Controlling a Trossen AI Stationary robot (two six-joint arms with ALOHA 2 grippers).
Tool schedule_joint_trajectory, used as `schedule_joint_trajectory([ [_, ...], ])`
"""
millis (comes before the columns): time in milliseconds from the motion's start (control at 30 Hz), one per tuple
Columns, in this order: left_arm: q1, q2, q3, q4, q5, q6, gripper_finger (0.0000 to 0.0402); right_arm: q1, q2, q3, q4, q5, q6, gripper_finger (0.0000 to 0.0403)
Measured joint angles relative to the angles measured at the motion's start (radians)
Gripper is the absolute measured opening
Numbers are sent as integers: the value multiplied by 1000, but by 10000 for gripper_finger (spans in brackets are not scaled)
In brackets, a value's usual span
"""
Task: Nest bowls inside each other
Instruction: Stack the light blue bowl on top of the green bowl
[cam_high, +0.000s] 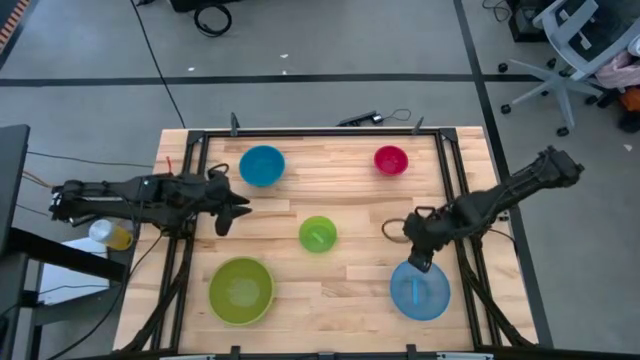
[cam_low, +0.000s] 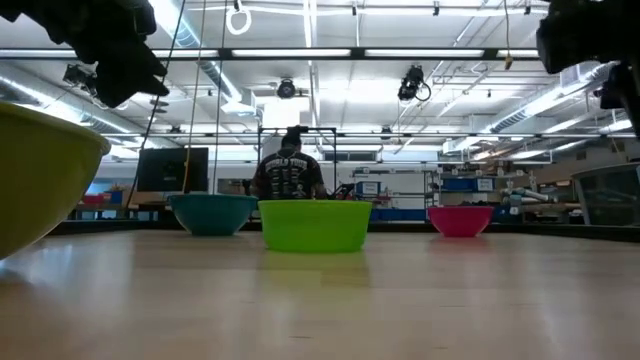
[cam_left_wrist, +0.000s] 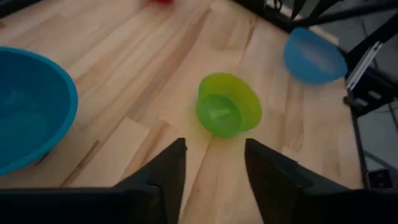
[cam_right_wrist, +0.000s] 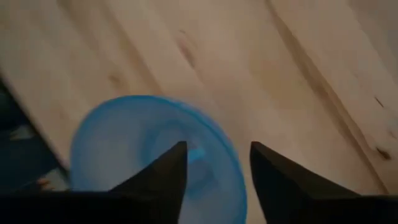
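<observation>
Five bowls stand upright on their bases on the wooden table (cam_high: 330, 200). The medium blue one (cam_high: 262, 165) is far left and the magenta one (cam_high: 391, 160) far right. The small green one (cam_high: 318, 234) is in the middle. The large yellow-green one (cam_high: 241, 290) is near left, the light blue one (cam_high: 420, 292) near right. My left gripper (cam_left_wrist: 214, 152) hangs open above the table's left side, pointing toward the green bowl (cam_left_wrist: 227, 104). My right gripper (cam_right_wrist: 217, 155) is open and pointing down, held over the far rim of the light blue bowl (cam_right_wrist: 149, 149).
Black rails (cam_high: 195, 200) frame the table's sides. A cable loop (cam_high: 392, 228) lies beside my right arm. A yellow object (cam_high: 112, 235) sits off the table's left edge. In the low view a person (cam_low: 290, 172) stands behind the far edge.
</observation>
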Motion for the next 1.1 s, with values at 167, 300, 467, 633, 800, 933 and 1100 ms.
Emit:
schedule_joint_trajectory([
  [167, -20, 55, -1, 1, 1, -2, 211, 100, 103, 0, -33, 16, 33, 206],
  [300, -28, 100, -1, 1, 3, -3, 219, 155, 197, 0, -61, 39, 27, 202],
  [467, -28, 145, -1, 7, 3, -15, 219, 156, 279, 0, -40, 43, 48, 176],
  [633, -28, 166, -2, 59, 3, -79, 219, 120, 306, 0, 27, 30, 46, 58],
  [800, -28, 186, -2, 192, 3, -127, 219, 42, 276, 88, 19, 135, 69, 19],
  [933, -24, 231, -2, 356, 2, -134, 219, -65, 271, 231, -7, 277, 33, 11],
  [1100, -9, 313, 4, 573, 0, -96, 219, -212, 351, 402, 5, 528, -18, 11],
])
